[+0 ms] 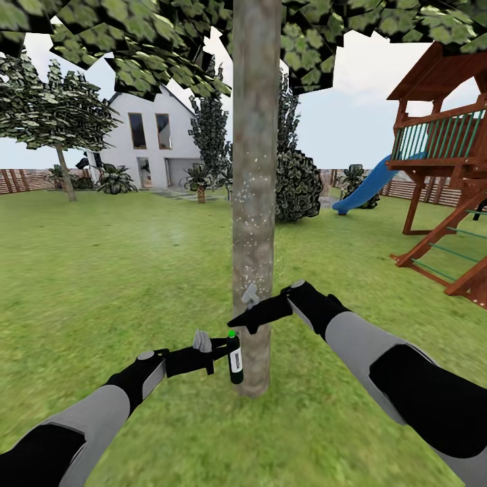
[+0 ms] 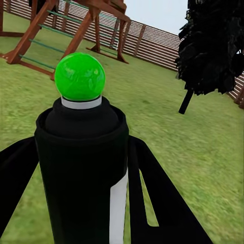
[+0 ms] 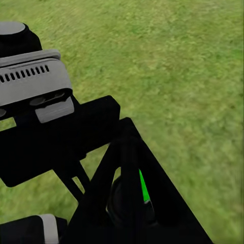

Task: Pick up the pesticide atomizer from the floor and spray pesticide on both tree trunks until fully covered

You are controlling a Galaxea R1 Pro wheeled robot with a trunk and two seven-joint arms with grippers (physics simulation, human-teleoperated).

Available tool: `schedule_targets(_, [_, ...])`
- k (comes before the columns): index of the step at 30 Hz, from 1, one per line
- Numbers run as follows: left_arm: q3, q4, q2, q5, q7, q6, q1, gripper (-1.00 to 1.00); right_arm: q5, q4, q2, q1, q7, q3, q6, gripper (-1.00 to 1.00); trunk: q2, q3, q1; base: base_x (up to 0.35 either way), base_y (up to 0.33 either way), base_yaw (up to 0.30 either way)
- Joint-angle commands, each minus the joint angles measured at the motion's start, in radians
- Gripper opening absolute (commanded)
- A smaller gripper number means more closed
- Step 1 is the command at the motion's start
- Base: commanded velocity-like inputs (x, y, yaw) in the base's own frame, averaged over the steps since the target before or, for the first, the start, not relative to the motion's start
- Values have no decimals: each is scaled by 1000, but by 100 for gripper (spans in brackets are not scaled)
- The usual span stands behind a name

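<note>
- Atomizer (image 1: 235, 358) off the lawn already, upright in the left tool (image 1: 220, 352), just in front of the near tree trunk (image 1: 256, 203) and low on it; pick-up step looks done.
- Left tool clenched on the dark bottle: in the left wrist view, black fingers (image 2: 152, 203) flank the body on both sides, green dot (image 2: 80, 76) on top.
- Right tool (image 1: 245, 312) hanging just above the atomizer, beside the trunk; grip state not readable, cannot tell whether released or clenched. In the right wrist view, looks down past its own fingers toward a sliver of green below.
- Pesticide (image 1: 253, 223) showing as fine white specks over the middle stretch of the near trunk, from about right-arm height upward; sparser toward the canopy, and the base near the grass looks bare. Judged partly covered, not yet full.
- Farther left, second tree (image 1: 57, 115) standing well apart across the lawn (image 1: 122, 270) near the fence (image 1: 20, 179); too small to tell any specks on its trunk, likely untouched.
- Left to do, by this reading: finish the near trunk top and bottom, then cross to the far tree.
</note>
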Motion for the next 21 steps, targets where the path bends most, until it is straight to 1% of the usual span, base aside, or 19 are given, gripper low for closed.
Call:
schedule_targets(1, [1, 0, 0, 0, 0, 0, 0, -100, 0, 0, 0, 0, 0, 1, 0, -100, 0, 0, 0, 0, 0, 0])
schedule_targets(21, [3, -1, 0, 0, 0, 0, 0, -100, 0, 0, 0, 1, 0, 1, -1, -100, 0, 0, 0, 0, 0, 0])
